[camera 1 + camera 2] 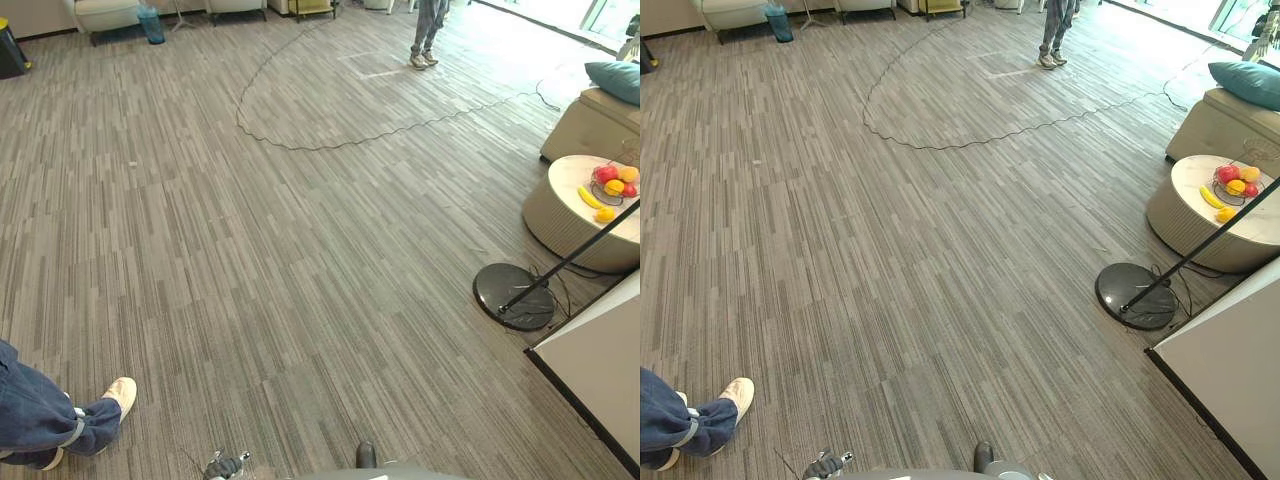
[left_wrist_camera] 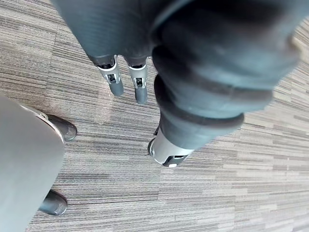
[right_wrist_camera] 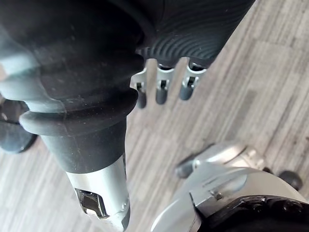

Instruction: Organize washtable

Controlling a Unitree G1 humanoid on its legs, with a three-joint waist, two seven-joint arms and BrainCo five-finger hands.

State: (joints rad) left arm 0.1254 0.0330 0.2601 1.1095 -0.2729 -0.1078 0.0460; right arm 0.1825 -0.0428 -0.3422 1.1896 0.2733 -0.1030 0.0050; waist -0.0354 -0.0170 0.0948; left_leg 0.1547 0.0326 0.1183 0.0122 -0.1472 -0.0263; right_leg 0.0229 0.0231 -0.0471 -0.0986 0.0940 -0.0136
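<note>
Left hand (image 2: pixel 126 79) hangs over the carpet (image 1: pixel 300 260) with relaxed fingers holding nothing, and the right hand (image 3: pixel 164 87) looks the same, fingers loose and straight. Right of a person's shoe (image 1: pixel 118 396), past the lamp base (image 1: pixel 513 295), sits a round table (image 1: pixel 560 215) with a fruit bowl (image 1: pixel 612 185). The pale slab corner (image 1: pixel 600 370) near that base might be the washtable, hard to say, so I'd face it squarely before reaching.
</note>
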